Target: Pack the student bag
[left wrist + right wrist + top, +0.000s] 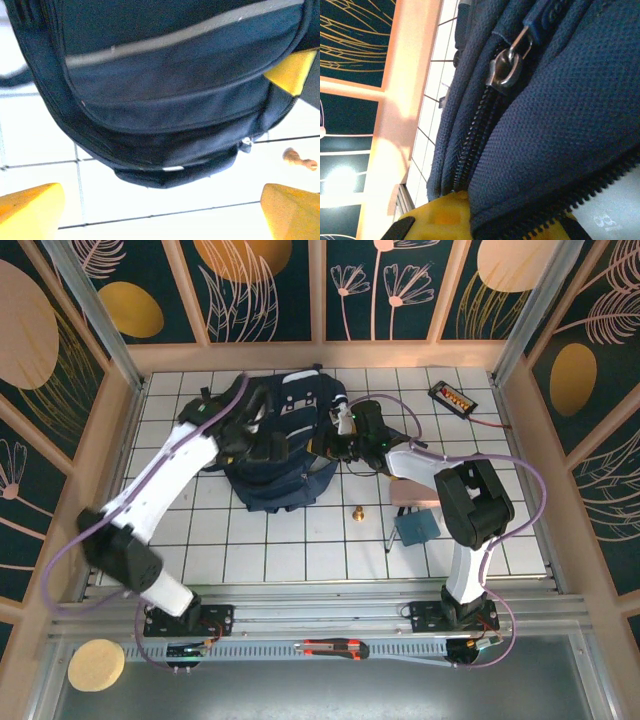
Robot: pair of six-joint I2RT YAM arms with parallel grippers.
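Observation:
The student bag, dark navy with a pale stripe, lies on the white tiled table toward the back. My left gripper hovers over its front; in the left wrist view the yellow fingertips stand far apart, open, with the student bag's lower edge beyond them and nothing between them. My right gripper is at the bag's right side. In the right wrist view it is shut on a fold of the bag's fabric beside the open zipper, whose metal slider sits just above.
A small brass piece, a blue pad and a thin pen lie right of the bag. A black device with orange keys sits at the back right. Wooden walls ring the table. A cutter rests on the front rail.

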